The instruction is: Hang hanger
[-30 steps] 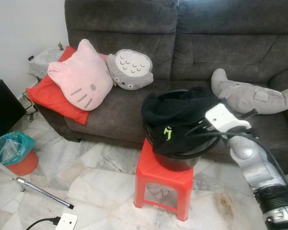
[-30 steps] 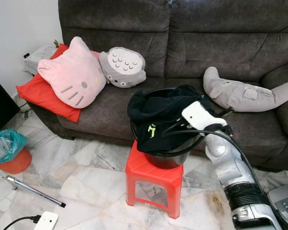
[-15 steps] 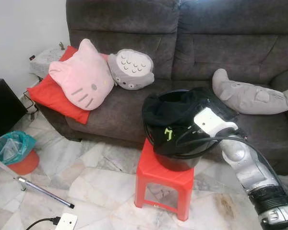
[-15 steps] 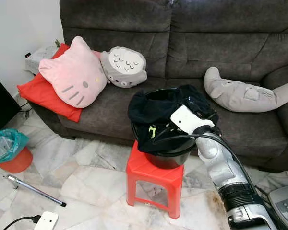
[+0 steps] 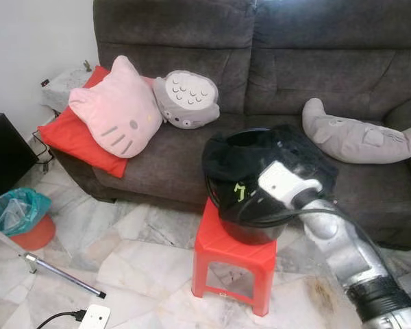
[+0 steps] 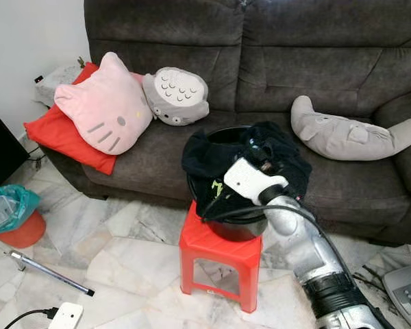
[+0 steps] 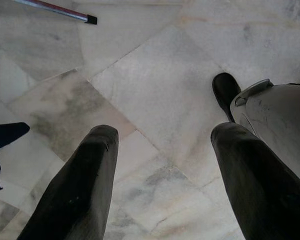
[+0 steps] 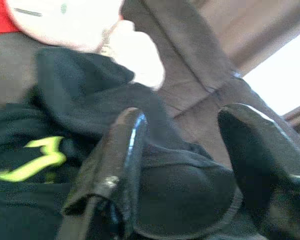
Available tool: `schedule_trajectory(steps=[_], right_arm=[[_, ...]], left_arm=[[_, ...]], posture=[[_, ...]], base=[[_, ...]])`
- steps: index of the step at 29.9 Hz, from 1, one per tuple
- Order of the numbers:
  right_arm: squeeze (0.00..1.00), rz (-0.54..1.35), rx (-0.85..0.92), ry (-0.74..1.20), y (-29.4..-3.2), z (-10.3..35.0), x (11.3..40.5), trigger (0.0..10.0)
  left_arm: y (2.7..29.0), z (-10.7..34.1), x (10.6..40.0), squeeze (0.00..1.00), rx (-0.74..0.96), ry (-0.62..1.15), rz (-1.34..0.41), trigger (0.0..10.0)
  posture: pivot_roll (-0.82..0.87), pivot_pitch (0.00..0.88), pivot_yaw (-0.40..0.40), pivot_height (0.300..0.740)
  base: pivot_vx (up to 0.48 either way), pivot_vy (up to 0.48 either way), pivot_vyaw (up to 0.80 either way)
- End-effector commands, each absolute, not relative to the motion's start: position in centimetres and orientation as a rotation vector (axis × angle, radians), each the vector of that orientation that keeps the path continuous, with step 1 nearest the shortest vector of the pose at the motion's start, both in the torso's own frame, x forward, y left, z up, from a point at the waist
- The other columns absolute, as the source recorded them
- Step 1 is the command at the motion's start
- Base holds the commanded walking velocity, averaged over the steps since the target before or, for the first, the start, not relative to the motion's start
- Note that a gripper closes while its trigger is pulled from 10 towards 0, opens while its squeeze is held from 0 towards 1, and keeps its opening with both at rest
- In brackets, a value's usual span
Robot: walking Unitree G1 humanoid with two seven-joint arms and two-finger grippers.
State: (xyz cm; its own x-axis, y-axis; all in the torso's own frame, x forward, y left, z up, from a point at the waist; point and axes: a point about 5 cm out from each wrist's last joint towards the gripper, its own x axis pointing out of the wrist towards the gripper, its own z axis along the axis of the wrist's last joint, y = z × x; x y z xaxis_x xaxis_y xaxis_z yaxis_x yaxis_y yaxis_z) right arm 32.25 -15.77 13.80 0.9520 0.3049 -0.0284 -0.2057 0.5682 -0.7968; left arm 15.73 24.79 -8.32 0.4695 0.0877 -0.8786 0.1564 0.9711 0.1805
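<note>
The right tool (image 8: 180, 165), fingers apart, has swung inward over the black garment (image 6: 216, 161) in the bucket (image 5: 250, 229), apparently reaching for it; no hanger visible.

The robot's silver right arm (image 6: 298, 243) carries a white wrist block (image 6: 250, 179), a looping black cable (image 6: 260, 211) and a ribbed black collar (image 6: 332, 295); each gripper (image 7: 162, 185) has two long, glossy black fingers (image 8: 125, 165).
</note>
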Motion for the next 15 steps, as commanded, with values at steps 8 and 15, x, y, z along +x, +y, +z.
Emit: schedule_trajectory(steps=[8, 15], right_arm=[[0.83, 0.275, -0.94, -0.124, -15.4, 14.3, 31.2, 10.0], [0.0, 0.165, -0.995, -0.049, -15.2, 13.7, 28.5, 10.0]], left_arm=[[25.4, -8.3, 15.5, 0.0, 0.262, 1.093, -0.028, 10.0], [25.5, -8.3, 15.4, 0.0, 0.272, 1.097, -0.032, 10.0]], posture=[[-0.18, 0.0, 0.088, 0.74], [-0.2, 0.0, 0.089, 0.74]], base=[[0.0, 0.0, 0.0], [0.0, 0.0, 0.0]])
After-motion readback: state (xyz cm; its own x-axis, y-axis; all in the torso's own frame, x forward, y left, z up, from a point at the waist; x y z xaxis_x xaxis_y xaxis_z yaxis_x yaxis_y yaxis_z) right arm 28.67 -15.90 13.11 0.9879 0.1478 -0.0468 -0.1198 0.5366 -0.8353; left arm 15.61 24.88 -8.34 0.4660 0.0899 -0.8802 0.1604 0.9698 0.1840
